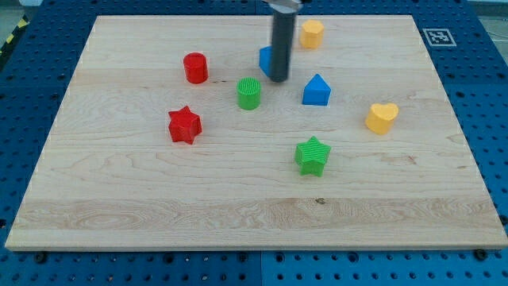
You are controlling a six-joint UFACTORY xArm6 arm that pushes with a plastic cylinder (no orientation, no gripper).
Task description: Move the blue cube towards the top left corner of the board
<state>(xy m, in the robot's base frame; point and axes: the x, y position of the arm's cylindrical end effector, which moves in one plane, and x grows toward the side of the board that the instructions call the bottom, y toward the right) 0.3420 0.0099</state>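
The blue cube sits on the wooden board near the view's top centre, partly hidden behind my rod. My tip rests on the board touching or almost touching the cube's lower right side. The board's top left corner lies far to the left of the cube.
A red cylinder is left of the cube. A green cylinder lies below it. A blue house-shaped block and a yellow block are to the right. A red star, green star and yellow heart lie lower.
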